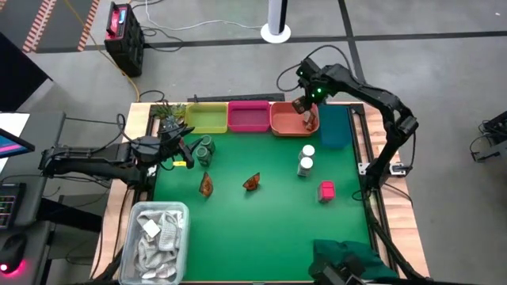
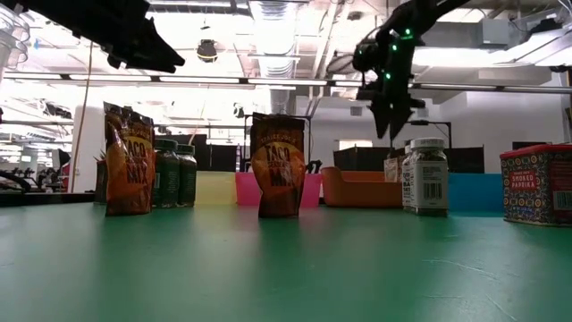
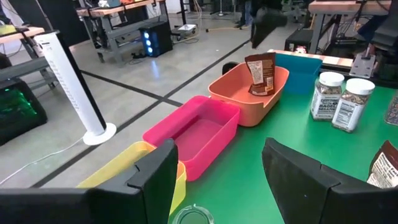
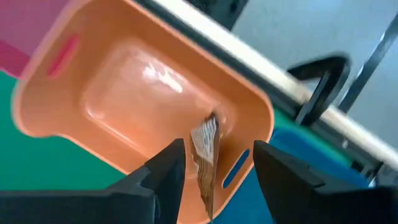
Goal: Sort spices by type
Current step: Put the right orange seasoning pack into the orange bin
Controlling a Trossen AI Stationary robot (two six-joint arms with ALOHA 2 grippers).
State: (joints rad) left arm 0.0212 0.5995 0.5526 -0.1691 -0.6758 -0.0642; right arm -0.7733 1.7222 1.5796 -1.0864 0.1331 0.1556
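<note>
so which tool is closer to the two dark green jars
Left. The left tool hangs well above the table near the dark green jars, open. The right tool hangs over the orange tray, across the table, above a packet.

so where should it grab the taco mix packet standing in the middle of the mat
Probably by its top edge, coming straight down from above. The middle packet stands upright on the green mat, and in the low view its flat top is free while the base rests on the mat. The tool's fingers should close across the thin faces. Nothing stands close beside it.
</note>
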